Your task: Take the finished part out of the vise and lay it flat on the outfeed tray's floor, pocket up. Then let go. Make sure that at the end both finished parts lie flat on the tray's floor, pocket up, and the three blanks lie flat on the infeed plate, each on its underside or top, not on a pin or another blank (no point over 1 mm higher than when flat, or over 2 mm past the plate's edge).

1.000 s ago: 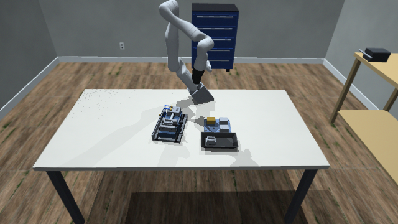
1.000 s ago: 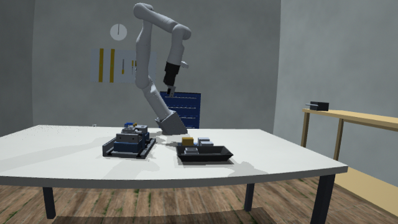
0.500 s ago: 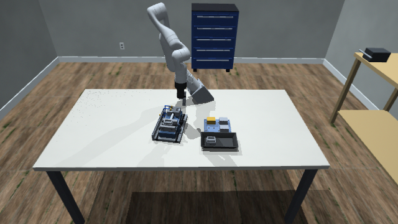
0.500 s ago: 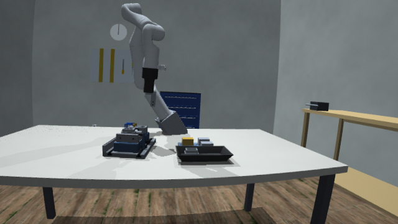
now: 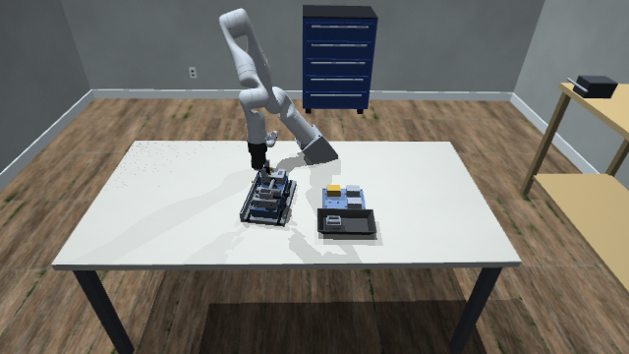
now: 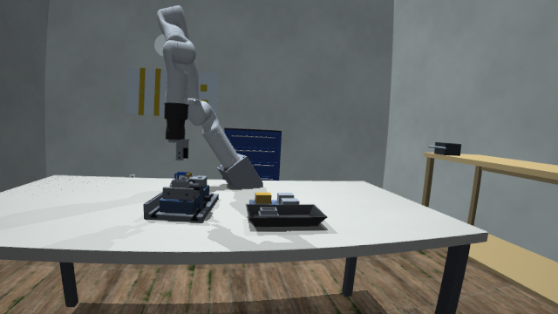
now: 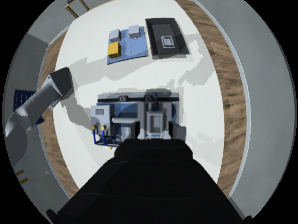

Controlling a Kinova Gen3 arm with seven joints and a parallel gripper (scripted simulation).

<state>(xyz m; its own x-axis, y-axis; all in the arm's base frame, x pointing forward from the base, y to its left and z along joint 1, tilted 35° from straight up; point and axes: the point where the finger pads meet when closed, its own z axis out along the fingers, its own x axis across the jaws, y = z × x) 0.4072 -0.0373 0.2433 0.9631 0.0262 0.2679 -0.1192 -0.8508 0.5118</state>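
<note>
The blue and grey vise stands on a dark base near the middle of the white table; it also shows in the exterior view and in the wrist view. A light grey block, the part, sits between its jaws. My gripper hangs open and empty a short way above the far end of the vise. The black outfeed tray lies to the right of the vise. A small grey block lies in its left part.
A blue plate with a yellow block and grey blocks sits just behind the tray. The arm's base stands at the table's far middle. A blue drawer cabinet and a wooden shelf stand off the table.
</note>
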